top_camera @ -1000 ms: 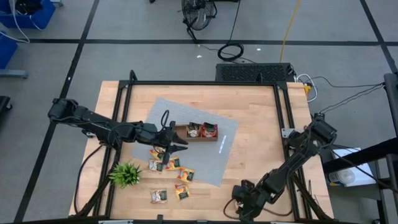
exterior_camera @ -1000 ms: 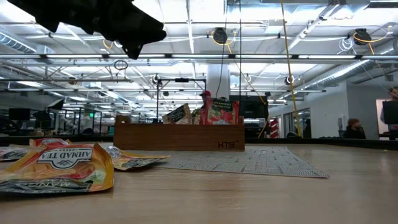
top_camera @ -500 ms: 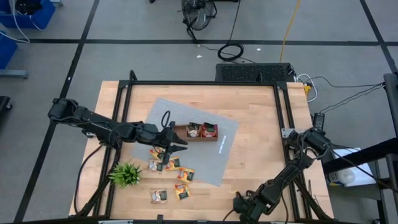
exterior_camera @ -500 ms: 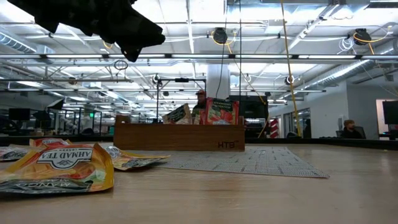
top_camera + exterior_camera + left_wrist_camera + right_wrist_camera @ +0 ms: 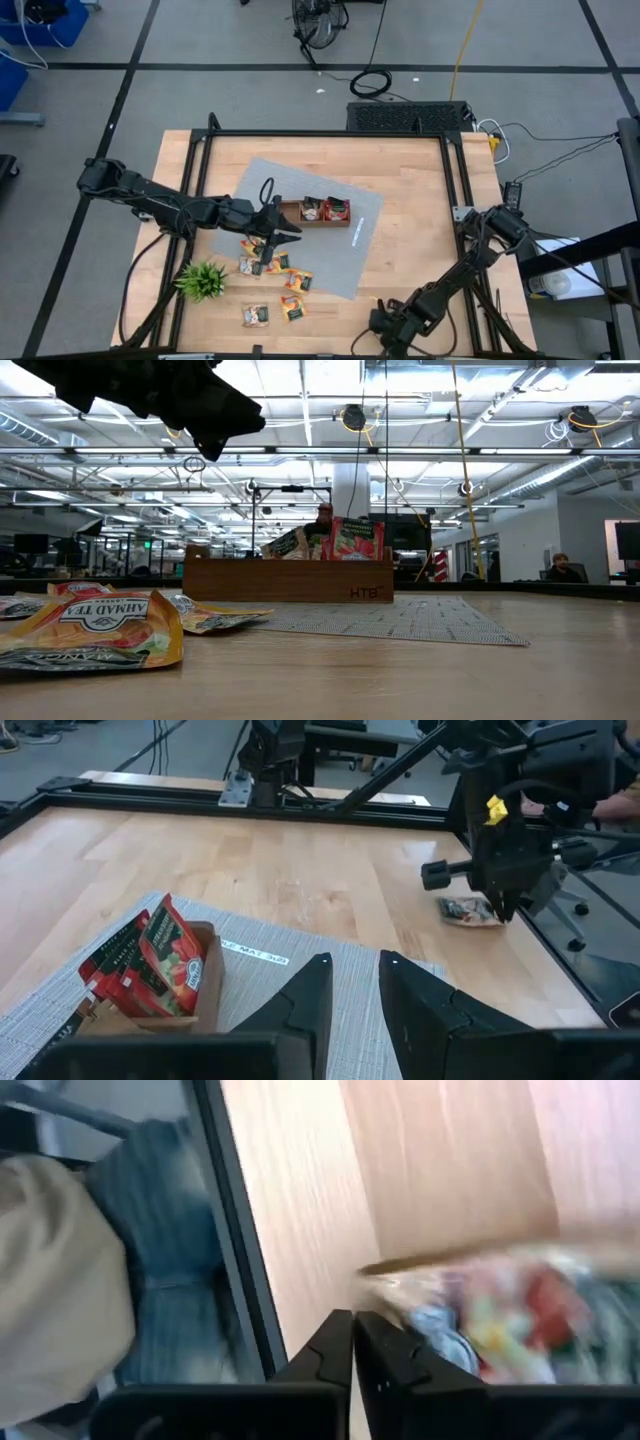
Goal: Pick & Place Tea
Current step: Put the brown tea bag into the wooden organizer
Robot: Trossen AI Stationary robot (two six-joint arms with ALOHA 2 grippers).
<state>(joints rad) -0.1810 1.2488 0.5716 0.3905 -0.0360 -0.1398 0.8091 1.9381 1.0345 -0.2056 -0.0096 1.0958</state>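
Near the table's front edge, one tea sachet (image 5: 468, 910) lies flat on the bare wood, and my right gripper (image 5: 503, 912) stands shut at its end, pointing steeply down. My left gripper (image 5: 290, 228) hovers over the grey mat (image 5: 340, 255) beside the left end of the brown wooden tray (image 5: 315, 220); its fingers (image 5: 355, 990) are slightly open with nothing between them. Red sachets (image 5: 337, 209) stand upright in the tray. Several more sachets (image 5: 272, 264) lie loose on the mat and wood nearby. My right gripper comes at the sachet from above, slanting, and its shut fingertips (image 5: 352, 1330) meet the sachet's edge (image 5: 385, 1295) at one end. The sachet lies flat on the wood. Blur hides whether the edge sits between the fingers.
A small green spiky plant (image 5: 203, 280) stands at the front left. Two more sachets (image 5: 256, 316) lie near the front edge. A black frame rail (image 5: 235, 1230) runs along the table's edge by my right gripper. Bare wood (image 5: 420, 210) spreads right of the mat.
My right arm has sunk toward the table at its near edge, and its gripper has come down onto the lone sachet there.
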